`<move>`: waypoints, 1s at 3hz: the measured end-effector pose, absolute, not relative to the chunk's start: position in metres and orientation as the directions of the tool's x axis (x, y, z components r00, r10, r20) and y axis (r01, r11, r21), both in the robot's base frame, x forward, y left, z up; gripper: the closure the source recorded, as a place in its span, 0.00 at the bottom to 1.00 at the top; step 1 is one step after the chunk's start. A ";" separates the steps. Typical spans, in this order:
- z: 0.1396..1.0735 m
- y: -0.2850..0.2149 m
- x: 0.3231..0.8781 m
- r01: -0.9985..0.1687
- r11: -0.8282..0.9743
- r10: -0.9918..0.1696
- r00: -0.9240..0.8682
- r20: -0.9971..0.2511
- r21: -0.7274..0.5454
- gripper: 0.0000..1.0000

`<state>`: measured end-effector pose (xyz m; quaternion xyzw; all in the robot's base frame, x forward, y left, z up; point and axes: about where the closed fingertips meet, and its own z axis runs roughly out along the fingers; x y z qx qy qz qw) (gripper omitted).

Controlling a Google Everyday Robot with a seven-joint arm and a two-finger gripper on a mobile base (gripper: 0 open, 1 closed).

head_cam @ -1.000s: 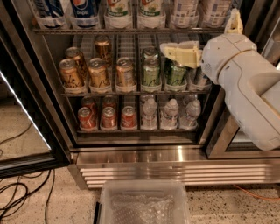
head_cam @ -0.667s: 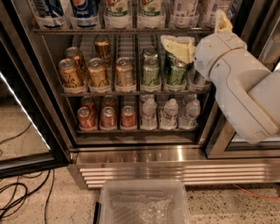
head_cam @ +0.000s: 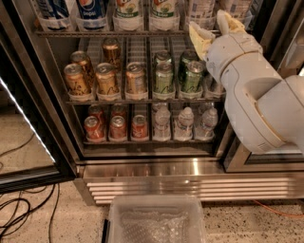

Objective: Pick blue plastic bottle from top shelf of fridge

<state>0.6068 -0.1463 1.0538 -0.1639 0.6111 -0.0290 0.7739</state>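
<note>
At the right end of the top shelf point(head_cam: 118, 33) of the fridge point(head_cam: 190, 182): blue plastic bottle point(head_cam: 201, 10), taken to be the pale-labelled one. It stands upright; only the lower body shows, cap out of frame above. A second pale-labelled bottle point(head_cam: 235, 5) stands just right of it; which of the two is meant, cannot tell for certain.

Hand point(head_cam: 214, 29) sits at the shelf's front rail, just below and in front of both. Fingers point(head_cam: 200, 39) about half open, nothing between them.

Bottle lies up and a little back from the hand, long axis vertical. Judgement: the hand must rise to label height, then go in with a finger on either side.
</note>
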 end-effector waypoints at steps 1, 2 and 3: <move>1.059 -0.150 0.601 -0.096 0.955 -0.247 0.275 -0.929 -0.282 0.43; 1.063 -0.163 0.599 -0.019 0.964 -0.249 0.278 -0.928 -0.265 0.39; 1.063 -0.170 0.600 0.009 0.967 -0.246 0.272 -0.930 -0.253 0.39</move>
